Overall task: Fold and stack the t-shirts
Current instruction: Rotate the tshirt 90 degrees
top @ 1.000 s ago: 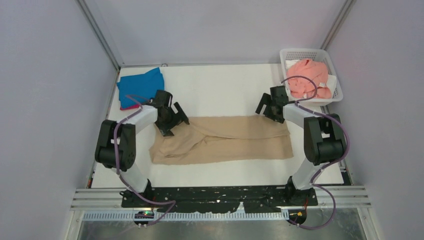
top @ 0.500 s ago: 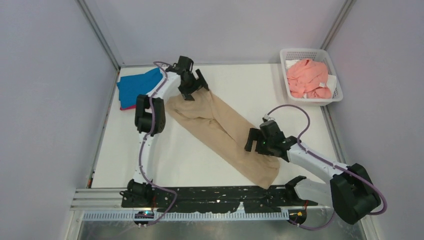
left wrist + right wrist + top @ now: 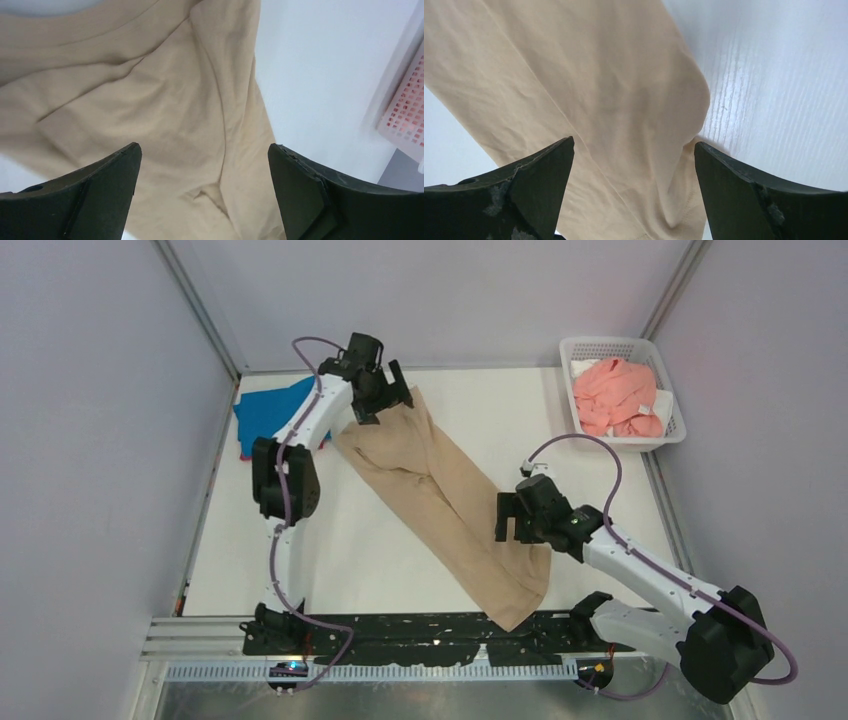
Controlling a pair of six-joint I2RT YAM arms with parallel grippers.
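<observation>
The tan-beige t-shirt (image 3: 440, 505), folded into a long strip, lies diagonally from the far left to the near right of the white table (image 3: 350, 550). My left gripper (image 3: 385, 408) hovers open over its far end (image 3: 150, 100), nothing between its fingers. Above the strip's near part (image 3: 614, 100) is my right gripper (image 3: 504, 521), also open and empty. A folded bright blue t-shirt (image 3: 268, 415) rests at the far left on a sliver of magenta-red cloth (image 3: 250, 454). The salmon pink t-shirt (image 3: 618, 392) is bunched up in the basket.
The white mesh basket (image 3: 668, 436) stands at the far right corner and shows at the edge of the left wrist view (image 3: 407, 100). Grey walls enclose the table on three sides. The black base rail (image 3: 440, 632) runs along the near edge.
The tan shirt lay level across the table a second ago and now lies diagonally. The left arm swung to the far side, the right arm toward the near edge. Both grippers stayed open.
</observation>
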